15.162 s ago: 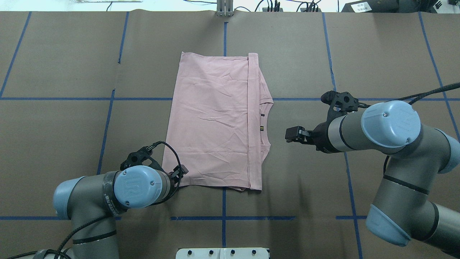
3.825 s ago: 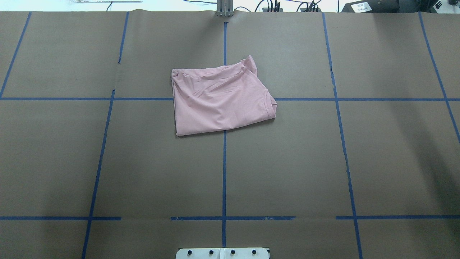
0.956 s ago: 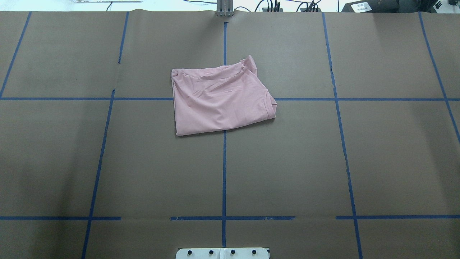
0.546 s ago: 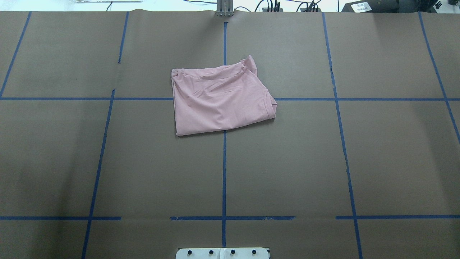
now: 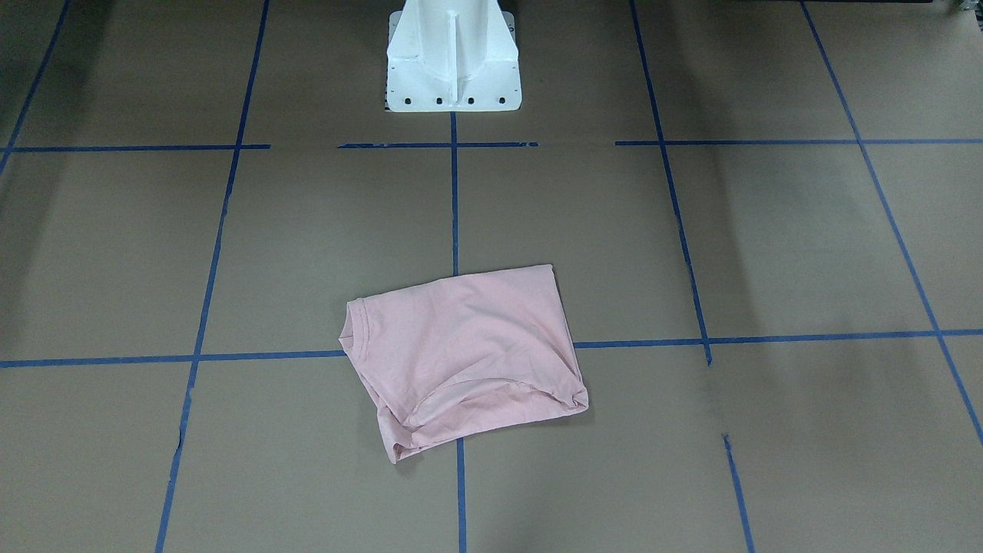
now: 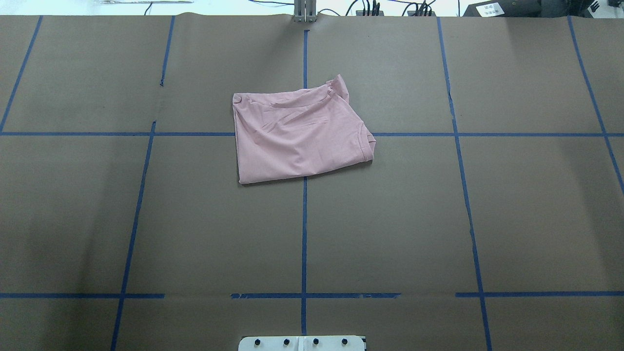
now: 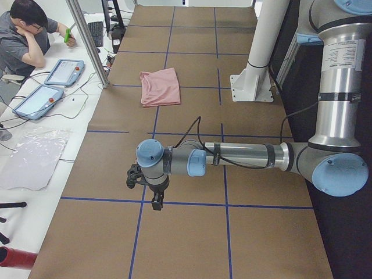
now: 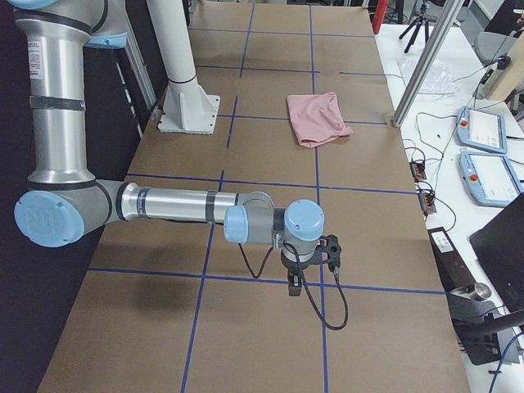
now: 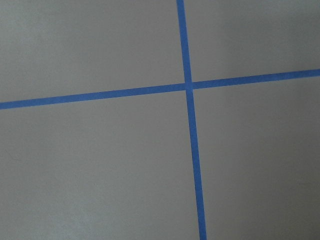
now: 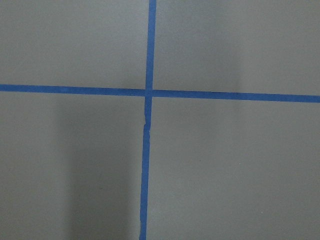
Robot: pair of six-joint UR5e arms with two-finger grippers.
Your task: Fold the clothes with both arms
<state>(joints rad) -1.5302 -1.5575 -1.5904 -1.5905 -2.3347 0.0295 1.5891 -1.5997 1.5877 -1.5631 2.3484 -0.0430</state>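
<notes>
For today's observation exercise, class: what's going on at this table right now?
Nothing is being handled just now. A pink T-shirt lies folded into a small, slightly rumpled rectangle on the brown table, over a crossing of blue tape lines. The left arm and right arm are out at opposite ends of the table, far from it, with the left gripper and right gripper pointing down above bare table. Whether they are open or shut cannot be told.
</notes>
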